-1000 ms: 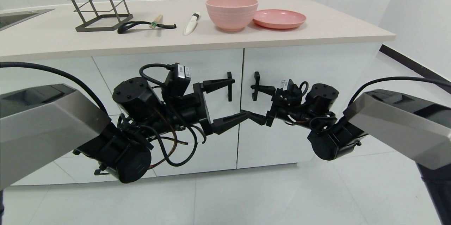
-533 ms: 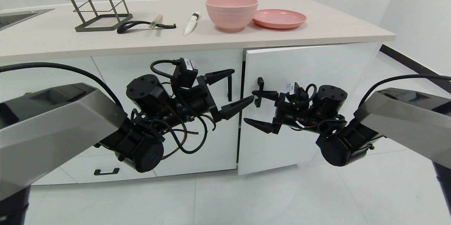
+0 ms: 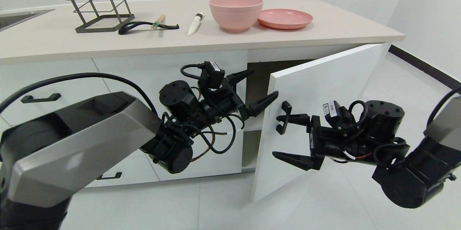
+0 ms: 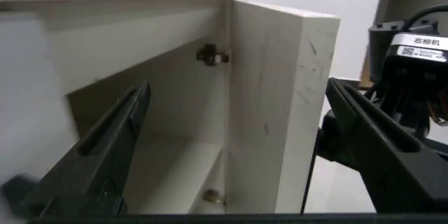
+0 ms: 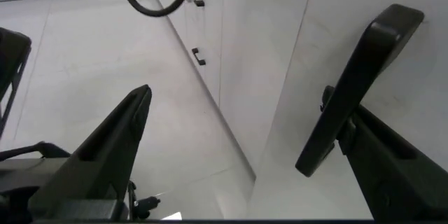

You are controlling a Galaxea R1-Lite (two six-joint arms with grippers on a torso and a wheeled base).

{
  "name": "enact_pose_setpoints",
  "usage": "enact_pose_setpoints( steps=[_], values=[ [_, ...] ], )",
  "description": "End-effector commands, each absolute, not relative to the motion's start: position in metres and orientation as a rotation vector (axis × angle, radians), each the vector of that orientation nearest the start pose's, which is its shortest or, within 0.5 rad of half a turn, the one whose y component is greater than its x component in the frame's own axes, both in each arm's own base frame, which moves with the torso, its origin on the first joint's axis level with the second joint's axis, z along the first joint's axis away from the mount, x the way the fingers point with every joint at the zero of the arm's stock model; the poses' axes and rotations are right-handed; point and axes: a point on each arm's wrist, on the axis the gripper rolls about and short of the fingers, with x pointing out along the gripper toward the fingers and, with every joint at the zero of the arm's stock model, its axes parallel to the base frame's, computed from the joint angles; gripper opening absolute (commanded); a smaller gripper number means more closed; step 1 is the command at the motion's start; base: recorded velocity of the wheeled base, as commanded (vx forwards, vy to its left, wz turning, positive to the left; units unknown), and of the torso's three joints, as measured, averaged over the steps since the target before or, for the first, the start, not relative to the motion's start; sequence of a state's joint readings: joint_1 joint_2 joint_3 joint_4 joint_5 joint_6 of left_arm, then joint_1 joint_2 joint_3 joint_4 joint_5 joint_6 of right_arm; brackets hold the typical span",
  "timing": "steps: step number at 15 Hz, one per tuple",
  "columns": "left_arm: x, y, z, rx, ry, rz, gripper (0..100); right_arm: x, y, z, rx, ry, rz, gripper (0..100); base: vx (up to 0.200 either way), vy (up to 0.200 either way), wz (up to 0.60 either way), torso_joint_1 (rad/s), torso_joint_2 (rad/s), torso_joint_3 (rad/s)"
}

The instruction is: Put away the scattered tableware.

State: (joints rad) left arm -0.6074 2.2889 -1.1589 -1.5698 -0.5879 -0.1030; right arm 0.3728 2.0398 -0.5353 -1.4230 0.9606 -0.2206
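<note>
The right-hand cabinet door, shut a second ago and only cracked half a second ago, now stands swung well out from the cabinet front, showing a dark opening and a pale shelf inside. The right gripper has come back with the door. Its fingers are spread wide, and the upper one sits at the black handle, apparently hooked behind it rather than pinching it, though the contact itself is hard to make out. The left gripper has left the neighbouring shut door and moved across to the open one. It too is spread, with the door's free edge standing between its fingers and not squeezed. None of the tableware has been touched. The pink bowl and pink plate sit side by side on the countertop, with the knife, chopsticks and black ladle lying to their left beside the wire rack. Opening the storage looks nearly done. The door probably needs a little more swing before the arms can let go, rise to the counter and start carrying pieces down to the shelf.
</note>
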Motion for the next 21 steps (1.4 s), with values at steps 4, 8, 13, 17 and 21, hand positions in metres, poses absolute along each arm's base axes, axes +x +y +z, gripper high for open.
enact_pose_setpoints(
  steps=[4,8,13,17,21],
  values=[
    [0.296,-0.328,0.137,-0.181,-0.39,-1.403,100,0.284,0.12,0.103,-0.179,-0.105,1.305,100,0.0,0.0,0.0,0.0,0.0,0.0],
    [0.292,-0.337,0.143,-0.199,-0.416,-1.424,100,0.296,0.1,0.089,-0.171,-0.056,1.239,100,0.0,0.0,0.0,0.0,0.0,0.0],
    [0.295,-0.335,0.147,-0.202,-0.432,-1.415,100,0.317,0.079,0.066,-0.159,-0.003,1.163,100,0.0,0.0,0.0,0.0,0.0,0.0],
    [0.299,-0.332,0.147,-0.215,-0.424,-1.378,100,0.307,0.075,0.075,-0.169,-0.01,1.138,100,0.0,0.0,0.0,0.0,0.0,0.0],
    [0.312,-0.32,0.146,-0.231,-0.411,-1.291,100,0.259,0.061,0.11,-0.208,-0.047,1.024,100,0.0,0.0,0.0,0.0,0.0,0.0]
  ],
)
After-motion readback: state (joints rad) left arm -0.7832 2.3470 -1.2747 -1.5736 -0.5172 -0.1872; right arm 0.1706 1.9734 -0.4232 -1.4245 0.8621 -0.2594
